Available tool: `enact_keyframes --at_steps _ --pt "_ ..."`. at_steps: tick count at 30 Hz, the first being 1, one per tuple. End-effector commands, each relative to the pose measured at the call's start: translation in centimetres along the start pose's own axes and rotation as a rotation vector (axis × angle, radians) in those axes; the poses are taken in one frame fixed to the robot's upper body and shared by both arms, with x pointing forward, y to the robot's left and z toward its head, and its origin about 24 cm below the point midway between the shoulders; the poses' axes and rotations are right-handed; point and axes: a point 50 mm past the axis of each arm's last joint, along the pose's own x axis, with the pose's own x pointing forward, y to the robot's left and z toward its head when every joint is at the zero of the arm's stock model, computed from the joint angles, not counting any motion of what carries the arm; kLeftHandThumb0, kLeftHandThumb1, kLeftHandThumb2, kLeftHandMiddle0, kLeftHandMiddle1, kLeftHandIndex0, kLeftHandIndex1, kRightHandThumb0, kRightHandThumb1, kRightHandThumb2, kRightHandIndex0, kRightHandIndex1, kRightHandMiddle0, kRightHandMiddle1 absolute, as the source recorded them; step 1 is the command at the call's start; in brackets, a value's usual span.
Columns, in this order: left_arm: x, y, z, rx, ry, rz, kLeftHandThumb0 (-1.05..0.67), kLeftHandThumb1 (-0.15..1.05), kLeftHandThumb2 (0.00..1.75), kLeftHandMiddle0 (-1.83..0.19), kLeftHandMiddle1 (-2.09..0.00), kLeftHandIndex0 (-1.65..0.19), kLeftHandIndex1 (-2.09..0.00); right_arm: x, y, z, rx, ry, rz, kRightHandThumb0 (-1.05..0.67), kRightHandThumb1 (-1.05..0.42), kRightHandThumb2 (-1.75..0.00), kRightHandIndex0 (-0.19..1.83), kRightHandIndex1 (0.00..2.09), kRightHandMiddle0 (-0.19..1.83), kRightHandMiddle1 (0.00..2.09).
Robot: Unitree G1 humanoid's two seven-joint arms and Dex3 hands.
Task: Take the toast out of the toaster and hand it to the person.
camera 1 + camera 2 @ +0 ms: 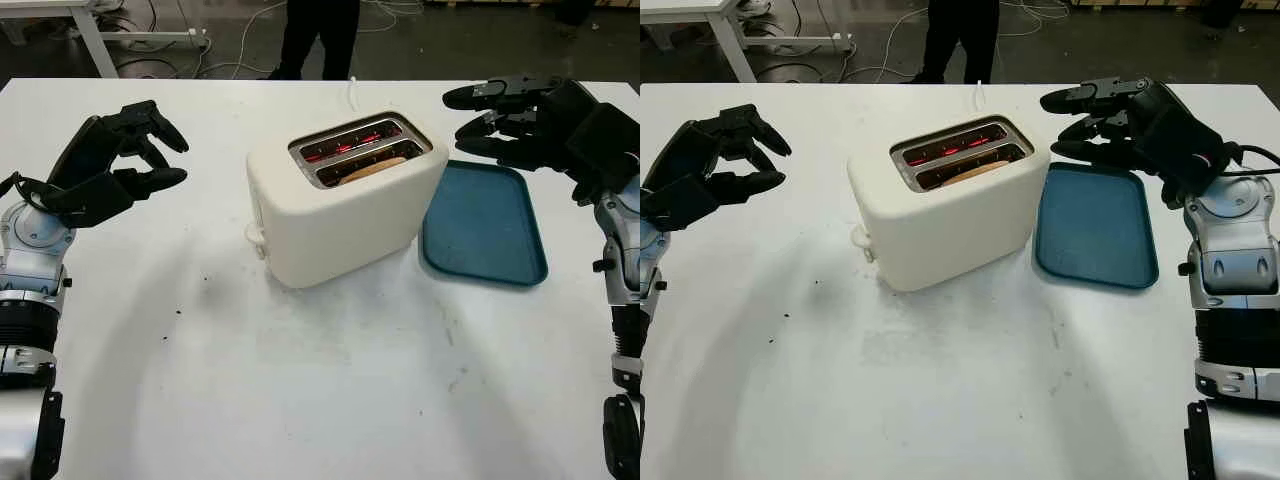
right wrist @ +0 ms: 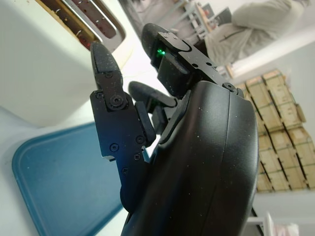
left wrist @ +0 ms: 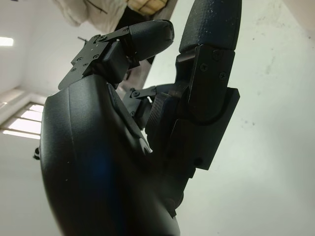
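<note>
We see toast (image 1: 372, 169) low in near slot of toaster (image 1: 340, 205), elements glowing. Right robot hand (image 1: 505, 120) open above tray (image 1: 484, 225), left robot hand (image 1: 120, 160) open over desk (image 1: 300, 380). We fear hot slot, shallow pinch, toaster tipping.

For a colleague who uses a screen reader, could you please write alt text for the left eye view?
A cream toaster stands mid-table with a slice of toast in its nearer slot, and a blue tray lies flat beside it. The robot's left hand and right hand hover open on either side. A person's legs show beyond the table's far edge.
</note>
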Motion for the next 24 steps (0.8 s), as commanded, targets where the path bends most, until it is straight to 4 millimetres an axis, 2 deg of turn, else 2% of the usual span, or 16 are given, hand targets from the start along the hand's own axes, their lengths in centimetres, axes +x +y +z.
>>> enact_keyframes --at_steps 1,24 --pt "0.07 0.17 0.15 -0.003 -0.011 0.006 -1.05 0.92 0.24 -0.63 -1.35 -0.46 -1.34 0.1 -0.09 0.47 -0.008 -0.019 -0.005 -0.38 -0.85 0.0 0.41 0.96 0.77 0.05" --pt "0.19 0.23 0.27 0.013 -0.013 0.003 -1.05 0.92 0.27 -0.62 -1.36 -0.45 -1.35 0.19 -0.12 0.56 -0.007 -0.026 -0.001 -0.33 -0.86 0.0 0.41 0.96 0.77 0.06"
